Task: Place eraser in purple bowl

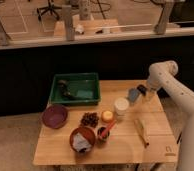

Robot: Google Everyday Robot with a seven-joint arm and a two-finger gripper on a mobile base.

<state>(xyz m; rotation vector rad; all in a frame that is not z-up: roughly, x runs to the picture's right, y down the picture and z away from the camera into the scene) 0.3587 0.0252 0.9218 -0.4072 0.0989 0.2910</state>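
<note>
The purple bowl sits empty at the table's left edge. My gripper hangs over the table's right rear, at the end of the white arm, right next to a flat blue-grey piece. A small dark object lies in the green tray; I cannot tell if it is the eraser. A small black block shows on the table beside the blue-grey piece. The gripper is far to the right of the purple bowl.
A green tray stands at the back left. A white cup, an orange item, dark grapes, a small red cup and an orange-brown bowl fill the middle. A yellow stick-like item lies at right.
</note>
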